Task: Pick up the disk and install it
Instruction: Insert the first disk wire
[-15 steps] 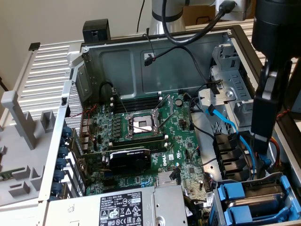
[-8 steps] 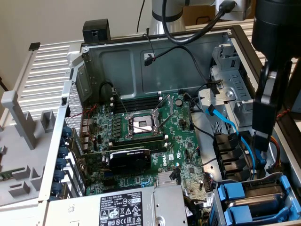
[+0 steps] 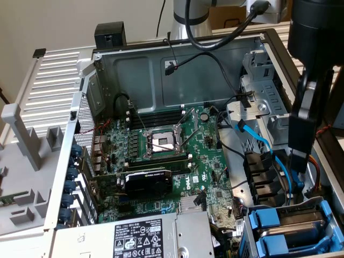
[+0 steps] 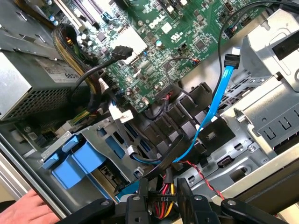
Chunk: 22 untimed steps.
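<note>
Wires (image 4: 167, 190) in yellow, red and black bunch up right at the tip of my gripper (image 4: 163, 207), and I cannot tell if it is open or closed on anything. From the outside camera I see the gripper (image 3: 298, 161) hanging low over the corner of the computer case. The disk (image 3: 269, 223) is close by and lower than the gripper, on the side toward the big silver power box (image 3: 140, 236). From the wrist camera the disk (image 4: 77, 163) shows its bright blue frame, tucked into a metal slot. I think it lies flat there because the blue frame is made to slide into that slot. I do not see it in the gripper. A long blue cable (image 4: 219, 93) loops down past the gripper and ends near the wires, so I think both are in the way. Black plastic holders (image 4: 177, 121) sit just beyond the wires. Farther from the gripper lies the green board (image 4: 177, 32). A grey metal cage (image 4: 261, 93) stands beside the gripper, away from the disk. A person's hand (image 4: 23, 207) rests at the edge of the case near the disk, maybe to keep the case from moving.
</note>
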Available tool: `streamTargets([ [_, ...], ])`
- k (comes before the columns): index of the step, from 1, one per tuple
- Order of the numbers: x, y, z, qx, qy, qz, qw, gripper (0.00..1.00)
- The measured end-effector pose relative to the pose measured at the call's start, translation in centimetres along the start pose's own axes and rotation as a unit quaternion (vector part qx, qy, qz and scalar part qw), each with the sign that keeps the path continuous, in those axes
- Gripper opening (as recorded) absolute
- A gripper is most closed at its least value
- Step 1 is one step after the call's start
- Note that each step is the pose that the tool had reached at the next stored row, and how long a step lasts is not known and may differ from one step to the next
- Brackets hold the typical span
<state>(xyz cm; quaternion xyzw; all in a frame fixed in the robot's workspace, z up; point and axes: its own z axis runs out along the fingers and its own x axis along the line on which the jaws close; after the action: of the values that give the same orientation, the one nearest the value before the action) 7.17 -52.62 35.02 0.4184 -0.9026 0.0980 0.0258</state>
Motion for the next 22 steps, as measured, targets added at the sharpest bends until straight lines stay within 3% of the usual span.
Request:
streamTargets([
  [6, 0.0, 0.25, -0.10, 0.0000, 0.0000, 0.000, 1.0000, 0.35],
  [15, -0.7, 1.34, -0.37, 0.0006, 0.0007, 0.000, 1.0000, 0.35],
  [22, -0.6, 1.46, -0.45, 0.0048, 0.0061, 0.004, 1.0000, 0.35],
])
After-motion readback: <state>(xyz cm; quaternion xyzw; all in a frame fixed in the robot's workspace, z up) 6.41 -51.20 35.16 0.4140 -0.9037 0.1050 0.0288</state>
